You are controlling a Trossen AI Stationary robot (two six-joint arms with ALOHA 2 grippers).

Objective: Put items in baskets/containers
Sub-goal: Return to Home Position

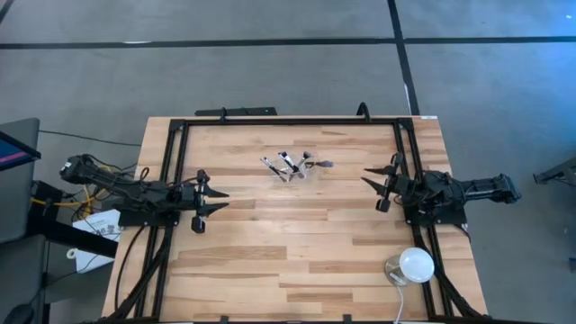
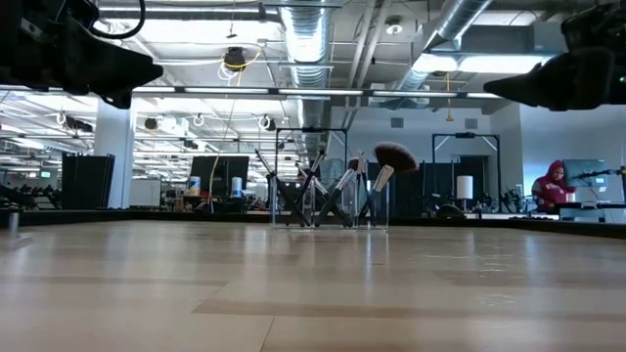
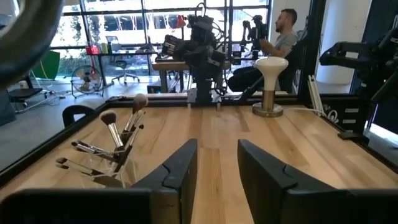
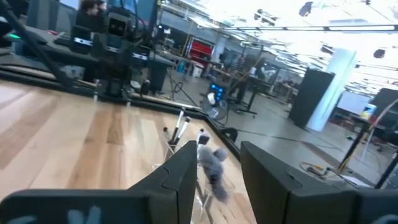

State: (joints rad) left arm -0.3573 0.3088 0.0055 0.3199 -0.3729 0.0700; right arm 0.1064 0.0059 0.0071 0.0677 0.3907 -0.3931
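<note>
**Brushes in, arms at rest.** The robot's two arms are held well above the table [image 1: 297, 270]. The left gripper [image 1: 216, 200] is just inside the left edge and the right gripper [image 1: 373, 180] just inside the right edge, and each points inward toward the middle. The wrist views show both pairs of fingers [image 3: 180, 168] standing apart with a plain gap between them and nothing in their hold.

The clear container [image 1: 290, 169] stands well apart from both grippers, midway between the left and right edges and nearer the far edge than the near one. The brushes [image 2: 323, 186] stand in it with their bristles up, leaning across one another. The fan brush [image 2: 395, 154] rises above the bunch. How many brushes there are cannot be told.

No brush shows loose on the wood, so the sorting looks all but finished. A white dome [image 1: 416, 265] sits near the right near corner and plays no part in the job. A person [image 3: 283, 31] sits in the room beyond the table.

The step in hand appears to be parking the arms at their rest pose. By this reading the next move needs no grasp. It only needs each arm drawn back toward its own side while keeping clear of the middle. The container looks light and top-heavy under its leaning load, so a stray brush of an arm could tip it.
</note>
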